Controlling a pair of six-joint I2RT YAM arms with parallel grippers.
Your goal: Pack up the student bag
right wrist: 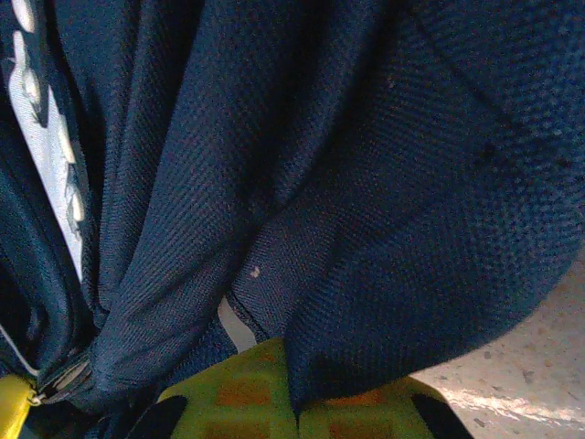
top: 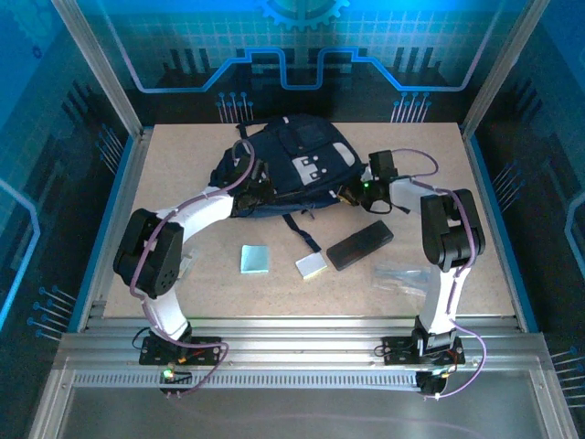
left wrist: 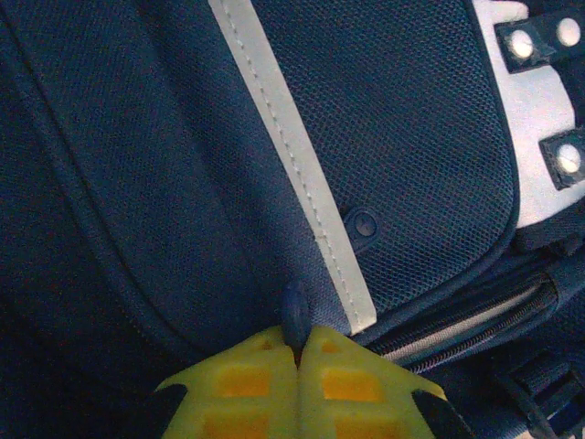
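The student bag (top: 294, 163), a navy backpack with grey-white patches, lies at the back middle of the table. My left gripper (top: 252, 188) is at its left side. In the left wrist view its yellow fingers (left wrist: 247, 380) are shut on a small dark blue pull tab (left wrist: 295, 313) beside a white stripe (left wrist: 291, 165) and a zipper (left wrist: 475, 320). My right gripper (top: 353, 192) is at the bag's right side. In the right wrist view it (right wrist: 294, 402) is shut on a fold of the bag's navy fabric (right wrist: 366, 229), which drapes over its fingertips.
In front of the bag lie a black oblong pencil case (top: 359, 244), a light blue pad (top: 255, 259), a small pale block (top: 311, 265) and a clear plastic piece (top: 402, 274). A black strap (top: 303, 233) trails toward them. Metal frame rails border the table.
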